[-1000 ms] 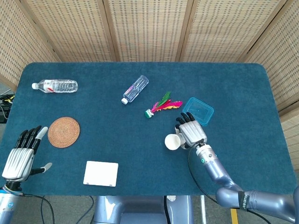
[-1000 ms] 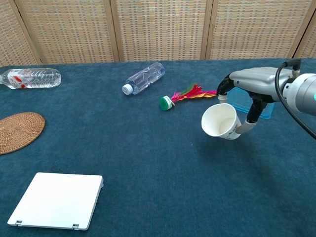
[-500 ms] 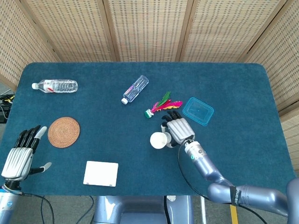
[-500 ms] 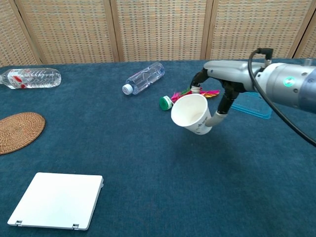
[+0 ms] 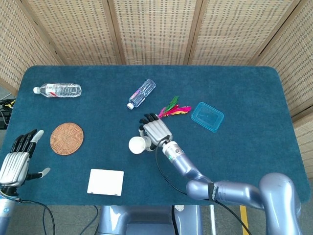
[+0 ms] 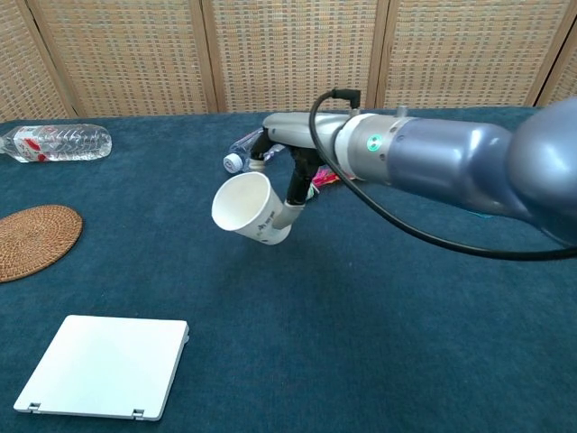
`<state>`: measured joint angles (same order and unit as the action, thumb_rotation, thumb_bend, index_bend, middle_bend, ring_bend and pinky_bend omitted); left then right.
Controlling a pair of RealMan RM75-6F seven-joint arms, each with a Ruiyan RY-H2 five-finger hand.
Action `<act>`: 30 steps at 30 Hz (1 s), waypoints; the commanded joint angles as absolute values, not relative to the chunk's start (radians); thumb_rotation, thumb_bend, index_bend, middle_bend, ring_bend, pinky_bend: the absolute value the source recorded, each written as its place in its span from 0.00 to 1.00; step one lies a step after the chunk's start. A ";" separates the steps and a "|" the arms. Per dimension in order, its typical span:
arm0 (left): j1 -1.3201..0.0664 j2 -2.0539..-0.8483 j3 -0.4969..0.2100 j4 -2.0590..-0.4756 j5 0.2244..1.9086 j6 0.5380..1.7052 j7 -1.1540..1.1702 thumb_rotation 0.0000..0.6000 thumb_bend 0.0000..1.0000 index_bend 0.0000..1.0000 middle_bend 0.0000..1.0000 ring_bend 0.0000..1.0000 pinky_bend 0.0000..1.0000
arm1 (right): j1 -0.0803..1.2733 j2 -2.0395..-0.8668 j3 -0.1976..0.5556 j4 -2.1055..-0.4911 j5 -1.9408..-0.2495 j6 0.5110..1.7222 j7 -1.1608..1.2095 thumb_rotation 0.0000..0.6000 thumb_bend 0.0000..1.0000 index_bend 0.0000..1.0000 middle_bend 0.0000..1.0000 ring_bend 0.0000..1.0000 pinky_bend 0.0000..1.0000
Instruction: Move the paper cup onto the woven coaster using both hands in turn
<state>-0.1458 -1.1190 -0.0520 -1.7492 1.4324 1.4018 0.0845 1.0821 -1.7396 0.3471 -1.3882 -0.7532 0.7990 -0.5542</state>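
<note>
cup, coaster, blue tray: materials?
Cup: looks like paper, matte white, thin rolled rim; held by the right robot hand.
Coaster: woven fibre, likely rattan, tan with concentric coils.
Tray: probably plastic, translucent blue and glossy.

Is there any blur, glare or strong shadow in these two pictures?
Head view: sharp, even light, no glare; the cup in the right hand looks crisp. Chest view: the cup is sharp and casts a soft shadow on the table; the near forearm looms large.
</note>
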 commanded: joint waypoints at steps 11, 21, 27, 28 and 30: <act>-0.162 -1.119 -0.050 -1.731 1.426 1.363 0.050 1.00 0.14 0.00 0.00 0.00 0.00 | 1.234 -1.934 0.407 -1.077 -0.729 0.689 -0.468 1.00 0.08 0.48 0.17 0.00 0.00; -0.171 -1.126 -0.051 -1.726 1.410 1.344 0.056 1.00 0.14 0.00 0.00 0.00 0.00 | 1.274 -2.017 0.402 -0.901 -0.766 0.602 -0.372 1.00 0.08 0.47 0.16 0.00 0.00; -0.171 -1.127 -0.052 -1.728 1.413 1.348 0.052 1.00 0.14 0.00 0.00 0.00 0.00 | 1.281 -2.036 0.387 -0.832 -0.793 0.573 -0.344 1.00 0.08 0.40 0.09 0.00 0.00; -0.171 -1.126 -0.052 -1.727 1.414 1.350 0.050 1.00 0.14 0.00 0.00 0.00 0.00 | 1.283 -2.038 0.383 -0.821 -0.797 0.573 -0.347 1.00 0.08 0.38 0.07 0.00 0.00; -0.170 -1.126 -0.053 -1.726 1.413 1.352 0.047 1.00 0.14 0.00 0.00 0.00 0.00 | 1.286 -2.041 0.375 -0.806 -0.805 0.578 -0.355 1.00 0.08 0.36 0.06 0.00 0.00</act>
<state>-0.1699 -1.1259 -0.0527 -1.7262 1.4134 1.3520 0.0476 1.2825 -2.0368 0.3819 -0.8150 -0.7978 0.5760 -0.3504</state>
